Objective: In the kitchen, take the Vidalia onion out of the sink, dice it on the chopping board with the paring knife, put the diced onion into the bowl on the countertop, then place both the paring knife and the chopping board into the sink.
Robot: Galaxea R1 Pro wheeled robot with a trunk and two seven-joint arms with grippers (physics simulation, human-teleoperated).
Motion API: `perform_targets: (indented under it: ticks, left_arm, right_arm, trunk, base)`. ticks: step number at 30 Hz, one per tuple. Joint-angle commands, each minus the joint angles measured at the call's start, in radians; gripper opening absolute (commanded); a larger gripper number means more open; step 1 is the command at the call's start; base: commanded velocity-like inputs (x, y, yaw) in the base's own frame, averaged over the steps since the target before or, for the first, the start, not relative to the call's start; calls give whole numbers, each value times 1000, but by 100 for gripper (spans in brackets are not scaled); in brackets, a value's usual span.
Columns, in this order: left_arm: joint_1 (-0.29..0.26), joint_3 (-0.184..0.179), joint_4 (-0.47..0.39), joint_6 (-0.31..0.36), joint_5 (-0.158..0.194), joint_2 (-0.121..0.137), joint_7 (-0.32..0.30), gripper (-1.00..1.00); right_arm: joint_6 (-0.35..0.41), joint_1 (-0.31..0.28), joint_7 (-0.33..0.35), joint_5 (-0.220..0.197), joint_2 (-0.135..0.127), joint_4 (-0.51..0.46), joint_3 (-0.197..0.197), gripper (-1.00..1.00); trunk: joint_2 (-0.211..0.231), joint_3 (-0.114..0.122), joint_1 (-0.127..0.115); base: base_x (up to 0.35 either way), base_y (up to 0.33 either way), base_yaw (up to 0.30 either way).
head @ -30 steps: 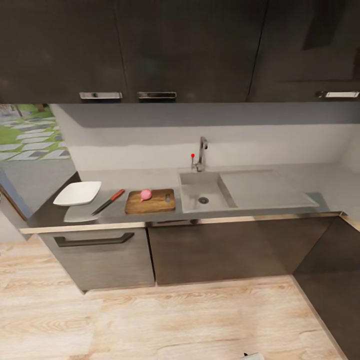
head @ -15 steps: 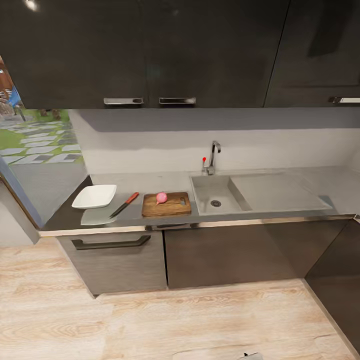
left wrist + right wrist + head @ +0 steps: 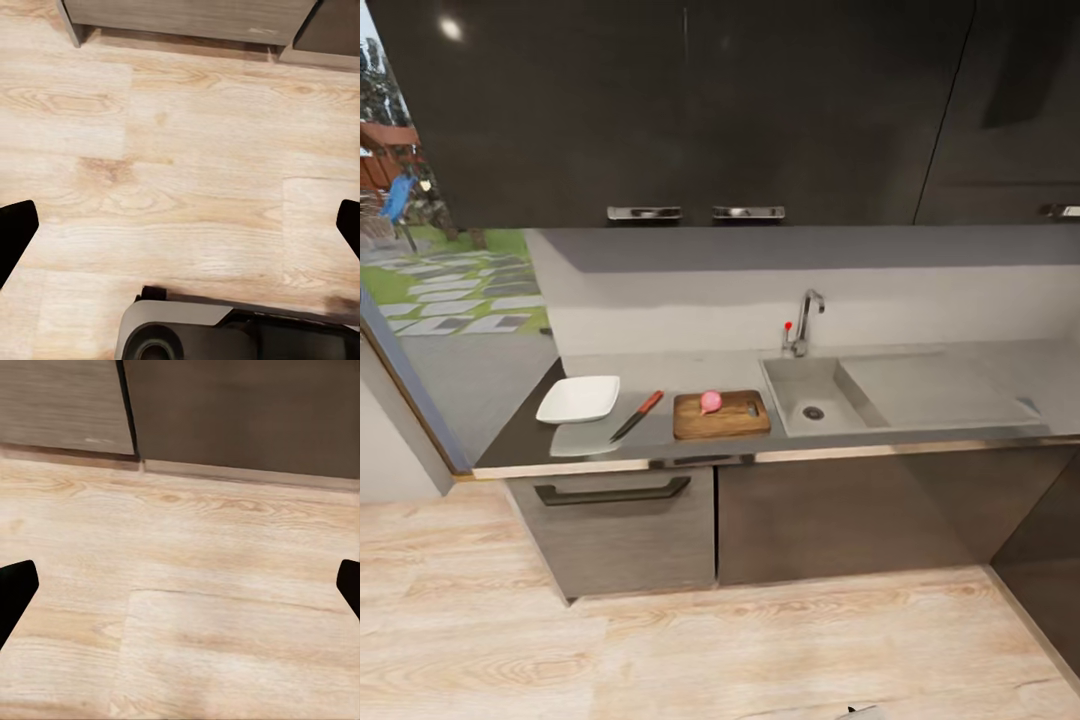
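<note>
Grey and smooth, the long tabletop [image 3: 690, 375] with its metallic front edge carries everything we need. Across the last second the whole head view has slid to the right, so our camera has turned or rolled; the things themselves have not moved. The small round pinkish-red Vidalia onion [image 3: 710, 401] already sits on the rectangular dark brown wooden chopping board [image 3: 722, 415], out of the grey steel sink [image 3: 812, 399], which lies just beside the board at its 3 o'clock. The slim paring knife [image 3: 637, 416] with its red-orange handle lies near the board at 9 o'clock, and the shallow white square bowl [image 3: 579, 399] rests beyond it, farther toward 9 o'clock.

Both arms hang low over the pale wooden floor [image 3: 690, 650]. Our left end effector [image 3: 180, 225] is released, its dark fingertips spread wide, and our right end effector [image 3: 180, 585] is likewise spread and grasping nothing.

We judge the fetching step done; dicing comes next, so we must close in and take up the knife.
</note>
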Motion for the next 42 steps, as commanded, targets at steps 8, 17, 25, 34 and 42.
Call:
perform_targets:
  ticks: [8, 17, 25, 34, 42]
  left_arm:
    - [0, 1, 7, -2, 10, -1, 0, 100]
    - [0, 1, 14, -2, 10, -2, 0, 100]
    - [-1, 1, 19, -2, 10, -2, 0, 100]
    - [-1, 1, 19, -2, 10, -2, 0, 100]
    - [-1, 1, 19, -2, 10, -2, 0, 100]
  right_arm:
    - [-3, -1, 0, 9, 1, 1, -3, 100]
    - [-3, -1, 0, 9, 0, 1, -3, 100]
    - [-3, -1, 0, 9, 0, 1, -3, 100]
    - [-3, -1, 0, 9, 0, 1, -3, 100]
    - [-3, -1, 0, 10, 0, 1, -3, 100]
  trunk:
    - [-1, 11, 0]
    - [-1, 26, 0]
    - [-1, 39, 0]
    - [-1, 53, 0]
    - [-1, 66, 0]
  base:
    - [0, 16, 0]
    - [0, 1, 0]
    - [0, 0, 0]
    - [0, 0, 0]
    - [0, 0, 0]
